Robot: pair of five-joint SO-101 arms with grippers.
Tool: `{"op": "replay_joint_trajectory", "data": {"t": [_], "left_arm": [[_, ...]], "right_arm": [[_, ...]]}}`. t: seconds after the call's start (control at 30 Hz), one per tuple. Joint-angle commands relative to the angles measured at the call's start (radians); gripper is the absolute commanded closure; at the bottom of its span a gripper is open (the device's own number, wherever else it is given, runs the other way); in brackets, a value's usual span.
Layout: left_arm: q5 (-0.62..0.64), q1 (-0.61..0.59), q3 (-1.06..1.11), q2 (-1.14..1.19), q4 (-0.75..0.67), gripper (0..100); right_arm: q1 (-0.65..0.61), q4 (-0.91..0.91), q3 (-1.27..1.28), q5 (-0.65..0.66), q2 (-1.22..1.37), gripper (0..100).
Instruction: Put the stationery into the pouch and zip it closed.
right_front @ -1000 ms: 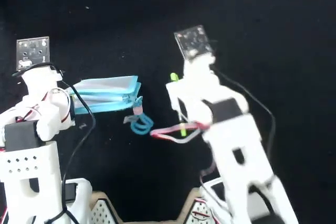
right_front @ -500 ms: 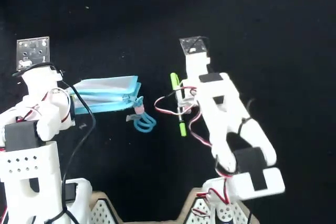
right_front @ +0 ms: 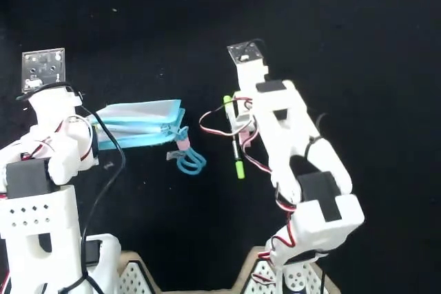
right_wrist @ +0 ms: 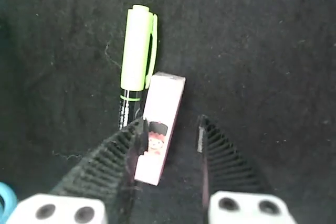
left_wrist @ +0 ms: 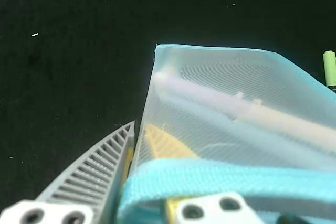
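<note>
High view: pouch [right_front: 138, 123] near the surface's left edge, green pen [right_front: 239, 167] mid-surface. Left wrist: left gripper [left_wrist: 143, 139] is clamped on the pouch rim. Right wrist: right gripper [right_wrist: 170, 124] is partly open and empty, straddling the eraser [right_wrist: 159, 129]. The eraser's long axis runs along the fingers, so just closing should work imo.

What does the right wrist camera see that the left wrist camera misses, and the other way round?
Right wrist view, not the left: a small pale box lying between the open fingers of the right gripper. Left wrist view, not the right: the blue mesh pouch, a white stick inside, held by the left gripper. Both: the green pen and the black table.
</note>
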Motion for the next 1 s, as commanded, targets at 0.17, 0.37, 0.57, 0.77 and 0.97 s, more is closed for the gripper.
{"op": "replay_joint_trajectory", "data": {"t": [0.17,0.37,0.57,0.77,0.97], "left_arm": [[-0.009,-0.007,0.015,0.003,-0.006,97],[-0.009,-0.007,0.015,0.003,-0.006,97],[-0.009,-0.007,0.015,0.003,-0.006,97],[-0.009,-0.007,0.015,0.003,-0.006,97],[-0.009,-0.007,0.015,0.003,-0.006,97]], "right_arm": [[0.020,0.017,-0.048,0.008,0.074,84.7],[0.035,0.064,-0.073,0.006,0.036,84.6],[0.035,0.058,-0.081,0.017,0.033,84.6],[0.035,0.018,-0.173,0.017,0.090,84.6],[0.077,0.232,-0.320,0.141,0.231,98.8]]}}
